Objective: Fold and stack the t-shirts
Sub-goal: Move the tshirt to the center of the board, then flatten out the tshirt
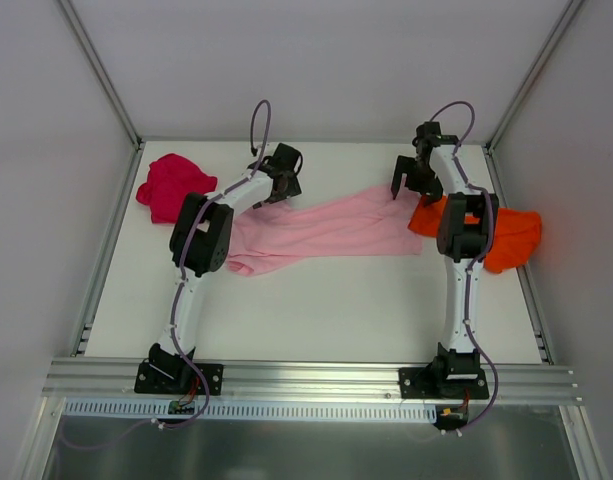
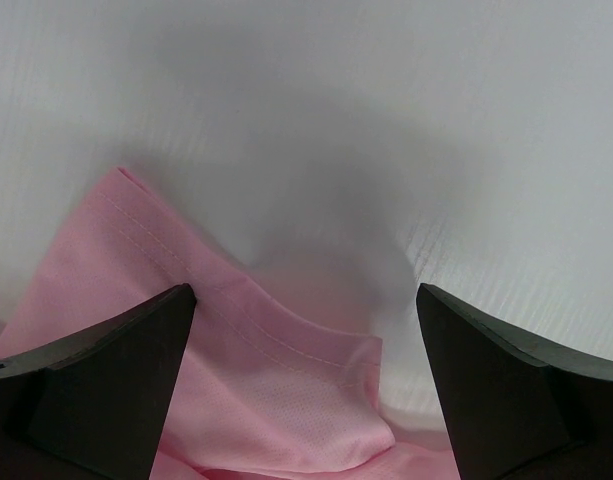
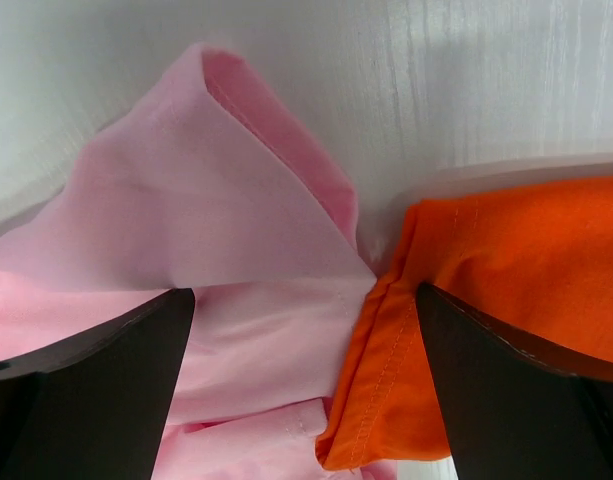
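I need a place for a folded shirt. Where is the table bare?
Bare: the wide near strip of table between pink shirt and rail, and the far strip behind it. Crowded: the right, where orange shirt meets pink; red shirt fills the far-left corner.

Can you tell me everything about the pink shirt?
The pink t-shirt is soft, thin light-pink cloth with stitched hems. It lies unfolded and wrinkled, stretched sideways across the middle of the white table. Its right end touches the orange t-shirt. The left gripper and right gripper hover open over its ends, holding nothing.
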You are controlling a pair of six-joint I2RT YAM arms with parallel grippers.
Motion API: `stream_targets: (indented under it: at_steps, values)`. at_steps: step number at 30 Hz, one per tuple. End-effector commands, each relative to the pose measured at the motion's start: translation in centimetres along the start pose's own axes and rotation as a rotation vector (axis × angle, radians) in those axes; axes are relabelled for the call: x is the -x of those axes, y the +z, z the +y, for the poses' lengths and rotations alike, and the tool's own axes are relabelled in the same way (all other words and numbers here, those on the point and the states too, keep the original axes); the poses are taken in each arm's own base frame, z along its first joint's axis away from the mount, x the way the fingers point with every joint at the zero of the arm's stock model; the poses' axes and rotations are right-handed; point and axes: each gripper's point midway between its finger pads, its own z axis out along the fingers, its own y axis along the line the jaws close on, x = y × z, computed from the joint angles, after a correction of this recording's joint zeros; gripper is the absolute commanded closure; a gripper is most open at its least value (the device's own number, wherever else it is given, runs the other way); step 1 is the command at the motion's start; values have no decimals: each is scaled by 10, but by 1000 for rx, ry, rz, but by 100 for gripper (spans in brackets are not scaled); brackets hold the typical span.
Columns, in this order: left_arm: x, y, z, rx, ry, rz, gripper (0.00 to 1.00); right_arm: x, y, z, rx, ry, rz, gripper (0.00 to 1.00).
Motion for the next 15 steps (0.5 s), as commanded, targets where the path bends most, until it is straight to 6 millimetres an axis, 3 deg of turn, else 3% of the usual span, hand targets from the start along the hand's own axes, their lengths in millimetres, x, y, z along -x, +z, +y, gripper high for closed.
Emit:
stream_targets:
  at_steps: [1,2,3,4,15]
  values:
    - [15,-19,0,-36,-13,-20,4,12,-6,-2,8,-21,-50,0]
    - [14,-18,1,-35,-10,-17,4,6,-8,2,39,-27,-54,0]
    - [14,-17,1,-35,-9,-19,4,18,-11,14,101,-30,-120,0]
    - [13,-17,2,-33,-5,-19,4,17,-15,22,143,-49,-141,0]
    - [11,-15,1,-39,9,-14,4,55,-30,36,160,-152,-272,0]
